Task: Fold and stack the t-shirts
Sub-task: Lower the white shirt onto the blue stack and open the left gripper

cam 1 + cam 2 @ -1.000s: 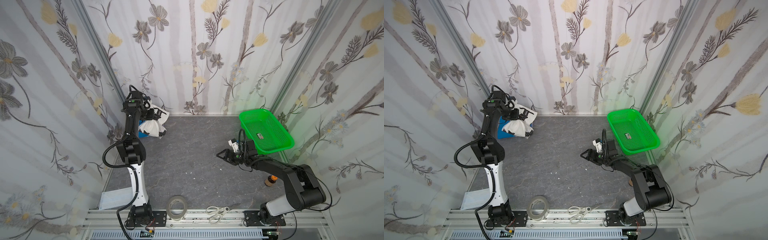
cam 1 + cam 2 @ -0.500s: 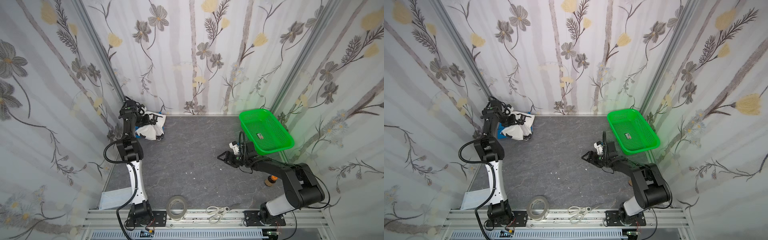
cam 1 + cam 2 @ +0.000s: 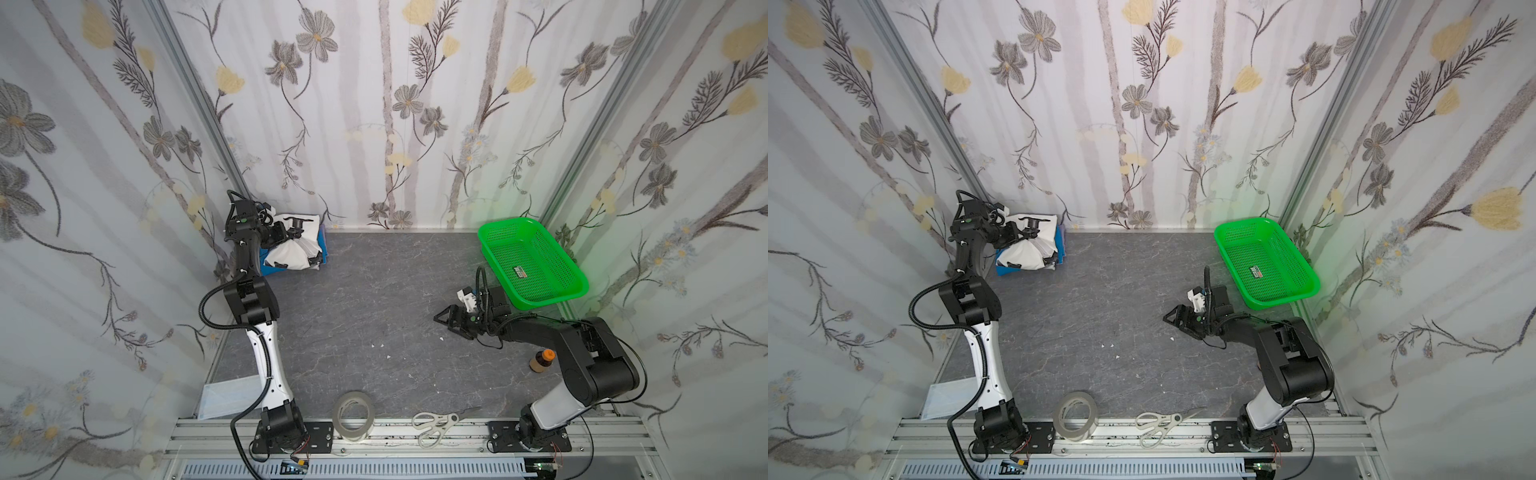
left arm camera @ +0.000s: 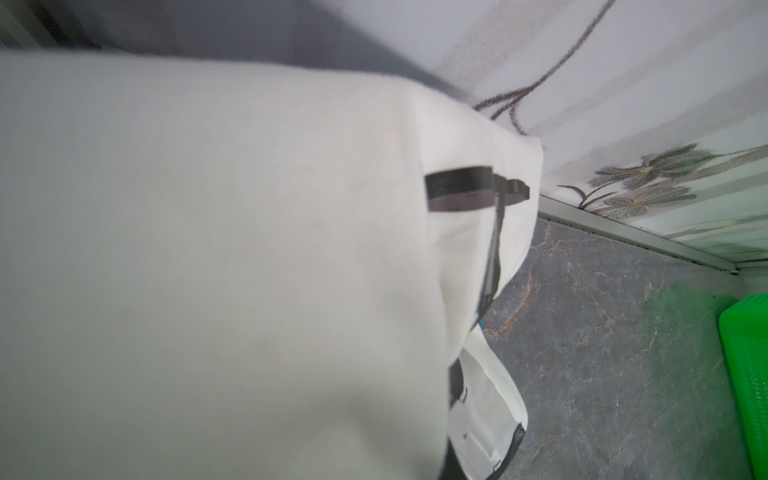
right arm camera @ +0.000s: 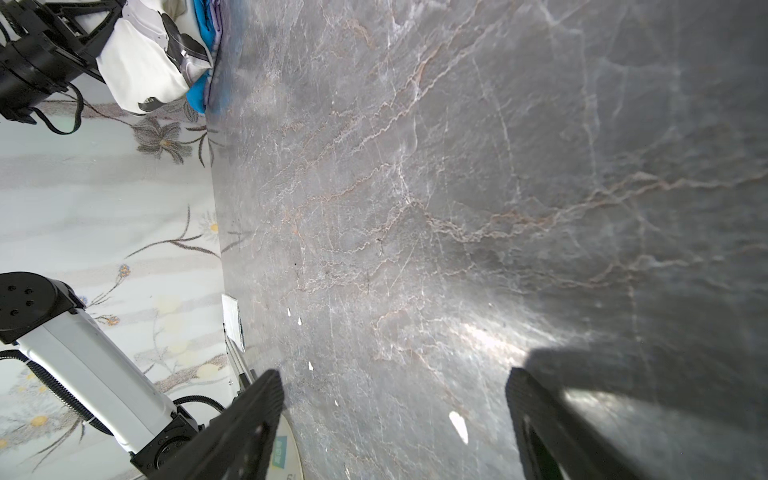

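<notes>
my left pincer (image 3: 296,227) is in the far left corner of the worktop (image 3: 374,299), its jaws together on a bunch of the white t-shirt (image 3: 289,254). in both top views that shirt is a crumpled heap with patches of its black-and-grey print showing. it lies on the blue t-shirt (image 3: 269,271), which is flat near the back wall, with its near and right edges peeking out. in the left wrist view white cloth fills most of the frame and hides the pincer. my right pincer (image 3: 442,321) hangs low over bare worktop, well apart from the shirts. its fingers (image 5: 257,415) are spread wide with nothing between them. the green basket (image 3: 548,300) stands just behind it.
</notes>
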Available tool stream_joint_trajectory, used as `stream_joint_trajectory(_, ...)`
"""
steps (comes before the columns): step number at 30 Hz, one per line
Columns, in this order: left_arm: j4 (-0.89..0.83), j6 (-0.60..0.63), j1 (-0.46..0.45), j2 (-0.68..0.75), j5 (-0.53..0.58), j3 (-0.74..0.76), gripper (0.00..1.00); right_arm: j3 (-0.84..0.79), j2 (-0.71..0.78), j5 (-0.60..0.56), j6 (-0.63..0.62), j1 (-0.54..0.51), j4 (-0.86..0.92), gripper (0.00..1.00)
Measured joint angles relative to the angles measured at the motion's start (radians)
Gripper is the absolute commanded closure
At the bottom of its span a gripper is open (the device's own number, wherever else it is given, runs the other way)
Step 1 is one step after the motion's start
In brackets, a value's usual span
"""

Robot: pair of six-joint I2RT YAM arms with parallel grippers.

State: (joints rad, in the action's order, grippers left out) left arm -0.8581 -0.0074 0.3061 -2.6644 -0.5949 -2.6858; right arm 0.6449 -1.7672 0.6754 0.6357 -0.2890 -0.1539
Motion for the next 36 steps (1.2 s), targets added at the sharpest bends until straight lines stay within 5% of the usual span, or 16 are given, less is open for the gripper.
stream_joint_trajectory(6,0.007,-0.016,0.005,-0.044,0.019,-0.001,0.34,0.0,-0.003,0.0,0.0,-0.001,-0.001,0.15)
stream_joint_trajectory(8,0.007,-0.013,0.005,-0.045,0.036,-0.001,0.0,0.0,-0.005,0.002,0.001,-0.002,-0.001,0.15)
stream_joint_trajectory(17,0.005,0.018,0.007,0.003,0.211,-0.001,0.0,-0.002,-0.007,0.003,0.018,-0.016,-0.016,0.15)
stream_joint_trajectory(26,0.084,0.072,0.004,0.269,0.426,0.145,0.0,-0.005,-0.006,0.003,0.027,-0.039,-0.038,0.15)
stream_joint_trajectory(36,0.126,0.02,-0.008,0.288,0.08,0.214,0.0,0.0,0.017,0.003,0.029,-0.069,-0.047,0.14)
